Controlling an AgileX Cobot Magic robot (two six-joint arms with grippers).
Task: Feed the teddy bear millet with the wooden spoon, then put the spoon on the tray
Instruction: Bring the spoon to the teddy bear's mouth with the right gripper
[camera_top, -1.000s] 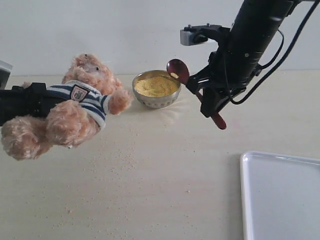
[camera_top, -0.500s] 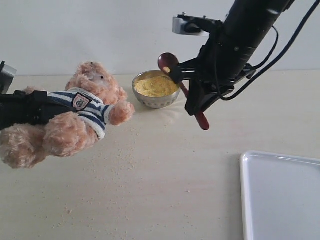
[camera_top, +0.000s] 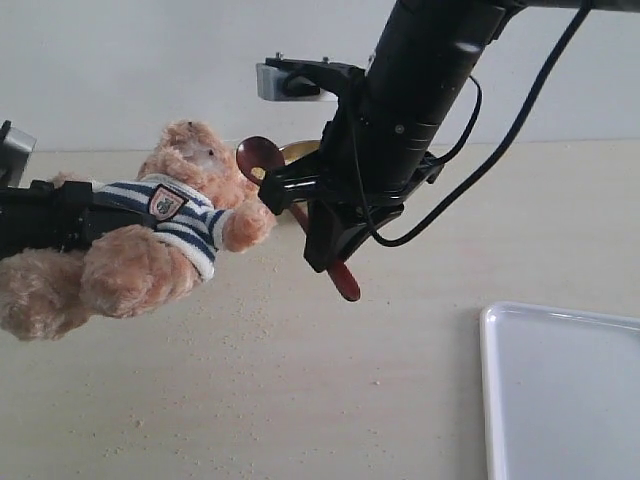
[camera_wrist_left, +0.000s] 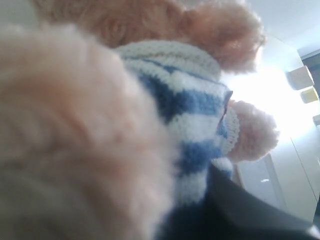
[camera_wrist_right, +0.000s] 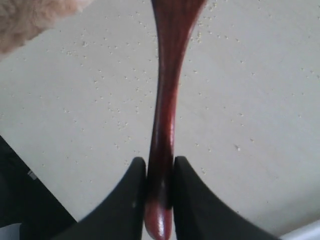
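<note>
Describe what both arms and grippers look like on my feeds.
The right arm is a thick black cylinder with a silver-grey camera box at its wrist and black cables looping beside it. Its fingers are smooth, black and tapered. The left arm is black and blocky, with a grey box on it.

The fluffy light-brown plush teddy bear (camera_top: 150, 235) is held above the pale table (camera_top: 300, 420). The slim reddish-brown wooden spoon (camera_top: 258, 157) is held just right of the bear, its bowl beside the bear's face. The small round metal bowl (camera_top: 299, 149) is partly hidden behind the spoon. The flat white rectangular tray (camera_top: 560, 400) is set well right of the bear, nearer the front. Fine yellow millet grains (camera_top: 250, 320) are scattered on the table below the bear.
</note>
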